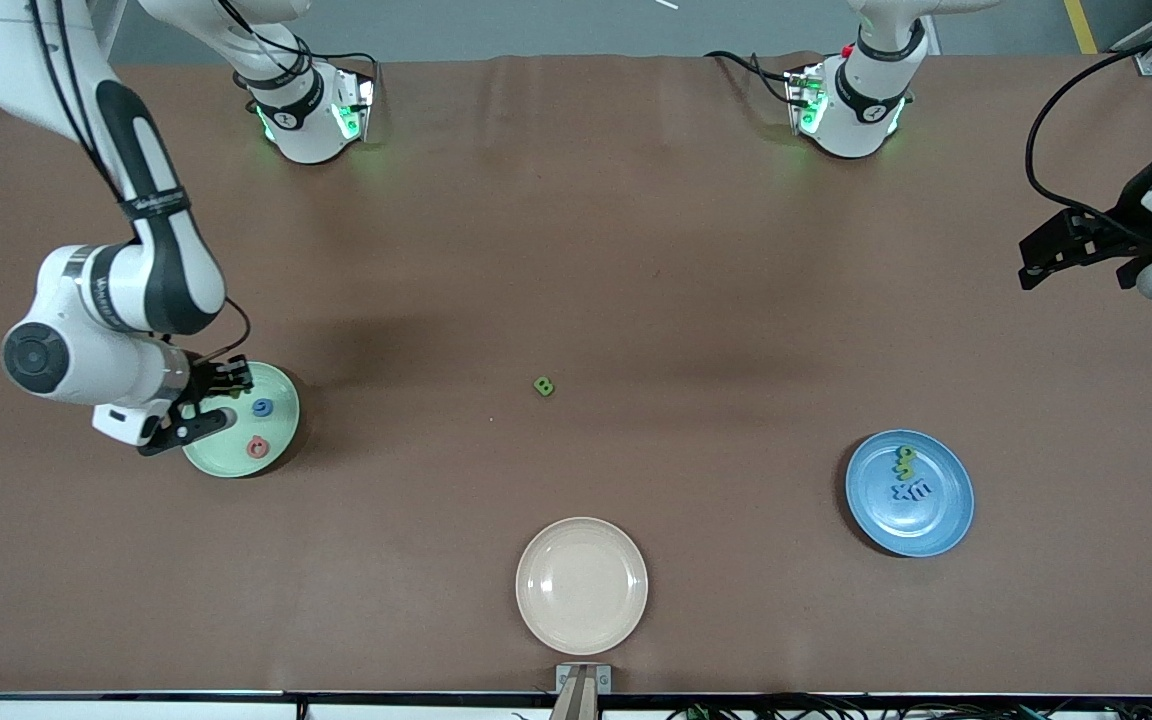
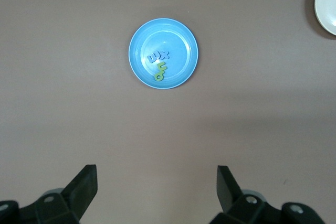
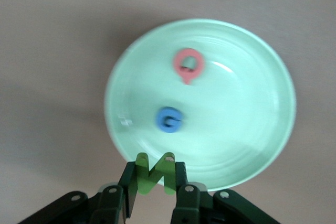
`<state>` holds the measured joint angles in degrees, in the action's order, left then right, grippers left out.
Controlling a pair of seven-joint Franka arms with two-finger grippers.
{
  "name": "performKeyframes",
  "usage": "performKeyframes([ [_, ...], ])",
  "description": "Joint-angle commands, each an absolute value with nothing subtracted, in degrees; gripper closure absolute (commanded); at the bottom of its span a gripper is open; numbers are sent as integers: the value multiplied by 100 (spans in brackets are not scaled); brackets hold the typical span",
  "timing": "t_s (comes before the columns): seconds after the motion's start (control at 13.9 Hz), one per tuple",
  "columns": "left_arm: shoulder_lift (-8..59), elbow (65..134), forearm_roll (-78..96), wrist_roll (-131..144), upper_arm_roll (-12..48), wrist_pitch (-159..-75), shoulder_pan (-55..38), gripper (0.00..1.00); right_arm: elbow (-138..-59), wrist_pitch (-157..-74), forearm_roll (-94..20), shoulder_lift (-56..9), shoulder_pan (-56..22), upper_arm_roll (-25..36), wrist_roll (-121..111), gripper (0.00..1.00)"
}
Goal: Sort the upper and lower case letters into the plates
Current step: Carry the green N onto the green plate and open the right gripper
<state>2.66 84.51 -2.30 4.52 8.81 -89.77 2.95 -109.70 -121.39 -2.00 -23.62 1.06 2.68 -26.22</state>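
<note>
Both arms were glossy white with black joint bands and black cables looped along the links. Each round white base carried a black collar ring and glowed green at its foot; the left arm's base also bore a small red mark. The right arm's wrist ended in a round grey cap. The right gripper [image 3: 154,182] had black angular fingers fixed with silver screws near the knuckles. The left gripper [image 2: 156,187] had the same black wedge-shaped fingers, silver screws set just above them.
</note>
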Motion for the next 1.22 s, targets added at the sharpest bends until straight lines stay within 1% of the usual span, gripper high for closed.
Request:
performKeyframes([
  [0.0, 185, 8429, -202, 369, 905, -8895, 316, 0, -11013, -12690, -149, -2767, 535, 149, -2926, 84],
  [0.22, 167, 8429, -202, 378, 905, -8886, 316, 0, -11039, -12893, -176, -2996, 562, 141, -2918, 83],
  [0.5, 167, 8411, -202, 404, 896, -8886, 316, 0, -11205, -13086, -202, -3015, 536, 132, -2918, 80],
  [0.57, 167, 8402, -211, 413, 896, -8886, 316, 0, -11250, -13104, -211, -2997, 519, 132, -2918, 78],
  [0.65, 176, 8385, -211, 413, 888, -8886, 316, 0, -11233, -13061, -211, -2988, 519, 123, -2909, 55],
  [0.72, 176, 8385, -211, 448, 896, -8886, 316, 0, -11232, -13026, -211, -2910, 501, 123, -2883, 16],
  [0.79, 193, 8376, -211, 474, 896, -8886, 316, 0, -11206, -12817, -211, -2735, 492, 88, -2857, 5],
  [0.93, 229, 8376, -211, 483, 896, -8894, 308, 0, -11014, -12132, -229, -2217, 213, 88, -2647, 3],
  [1.01, 229, 8376, -211, 483, 896, -8895, 299, 0, -10908, -11807, -229, -1997, -24, 88, -2150, 3],
  [1.15, 229, 8376, -211, 475, 896, -8886, 308, 0, -10767, -11340, -229, -1733, -787, 88, -449, 1],
])
